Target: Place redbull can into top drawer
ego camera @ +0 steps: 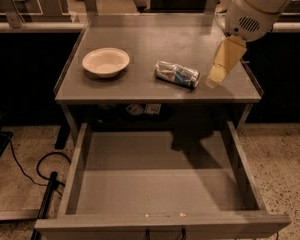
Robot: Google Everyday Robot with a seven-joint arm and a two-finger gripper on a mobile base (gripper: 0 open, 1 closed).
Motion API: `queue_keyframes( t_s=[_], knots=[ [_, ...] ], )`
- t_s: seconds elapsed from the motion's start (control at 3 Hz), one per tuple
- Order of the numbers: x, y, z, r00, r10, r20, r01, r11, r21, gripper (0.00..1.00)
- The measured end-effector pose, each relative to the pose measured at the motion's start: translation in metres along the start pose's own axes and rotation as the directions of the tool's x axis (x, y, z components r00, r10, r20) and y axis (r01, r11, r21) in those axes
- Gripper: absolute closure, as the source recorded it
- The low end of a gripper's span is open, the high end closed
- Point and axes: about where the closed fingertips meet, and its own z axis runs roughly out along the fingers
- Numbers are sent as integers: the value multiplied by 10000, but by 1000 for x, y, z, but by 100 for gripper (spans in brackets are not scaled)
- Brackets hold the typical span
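The redbull can (pixel 177 74), silver with blue patches, lies on its side on the grey table top (pixel 155 39), right of centre. My gripper (pixel 216 77) hangs from the white arm at the upper right, just right of the can and a little above the table, apart from the can. The top drawer (pixel 160 184) is pulled fully open below the table; its flat grey bottom is bare. Its dark handle shows at the bottom edge (pixel 164 233).
A round cream bowl (pixel 105 62) sits on the left of the table top. A black cable (pixel 25 171) runs over the speckled floor at the left. Dark counters and table legs stand behind the table.
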Motion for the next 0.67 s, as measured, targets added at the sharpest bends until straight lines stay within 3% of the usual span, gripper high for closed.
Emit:
queue_keyframes(
  t_s=[0.67],
  knots=[
    [-74, 10, 42, 9879, -969, 1212, 999, 9948, -189, 0]
  ],
)
